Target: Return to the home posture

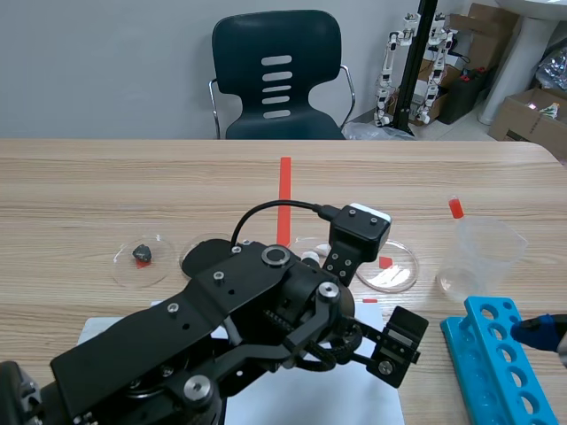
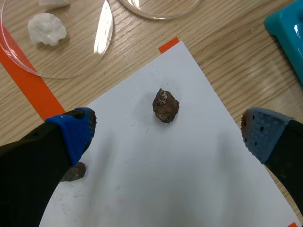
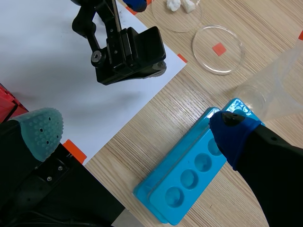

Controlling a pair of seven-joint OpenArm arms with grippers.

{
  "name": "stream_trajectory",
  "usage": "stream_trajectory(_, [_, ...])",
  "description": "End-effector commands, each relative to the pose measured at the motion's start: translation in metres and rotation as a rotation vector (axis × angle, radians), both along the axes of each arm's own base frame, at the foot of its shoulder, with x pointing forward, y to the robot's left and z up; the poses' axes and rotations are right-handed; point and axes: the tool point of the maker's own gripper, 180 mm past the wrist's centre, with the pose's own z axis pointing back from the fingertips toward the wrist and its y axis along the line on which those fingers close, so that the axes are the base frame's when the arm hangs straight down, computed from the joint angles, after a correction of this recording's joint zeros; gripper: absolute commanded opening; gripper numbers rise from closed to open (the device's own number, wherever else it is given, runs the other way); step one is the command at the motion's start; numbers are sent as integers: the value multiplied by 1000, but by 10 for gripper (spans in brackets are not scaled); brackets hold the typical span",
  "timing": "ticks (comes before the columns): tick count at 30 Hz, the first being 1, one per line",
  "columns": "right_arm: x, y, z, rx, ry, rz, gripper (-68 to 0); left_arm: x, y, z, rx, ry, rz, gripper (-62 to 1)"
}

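While positioned low over the white paper (image 2: 156,179), the left gripper (image 2: 168,131) is held wide open with nothing grasped — a brown stone (image 2: 165,105) is seen lying untouched on the sheet between its fingers (image 2: 75,132). Right gripper (image 3: 137,130): likewise spread wide, empty, set above the blue tube rack (image 3: 189,177) — just beside the paper.

From where I stand, the table (image 1: 89,186) carries four clear round dishes (image 1: 152,277), one dark rock (image 1: 142,255) at the frame's left, two brown rocks (image 2: 165,105) and two white lumps (image 2: 46,28). There is one sheet of white paper (image 2: 180,179), one blue rack (image 1: 496,363), one plastic beaker (image 1: 483,257) and one chair (image 1: 276,75). Two grippers work here: the left gripper (image 2: 169,131) and the right gripper (image 3: 137,128).
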Motion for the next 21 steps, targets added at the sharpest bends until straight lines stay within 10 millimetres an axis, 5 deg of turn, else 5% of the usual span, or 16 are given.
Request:
stream_trajectory(1, [4, 2, 8, 8, -25, 4, -19, 6, -4, 8, -28, -35, 5, 14])
stream_trajectory(15, [4, 2, 8, 8, -25, 4, -19, 12, 10, 5, -24, -67, 15, 14])
stream_trajectory(21, [4, 2, 8, 8, -25, 4, -19, 20, 22, 19, -122, -102, 62, 14])
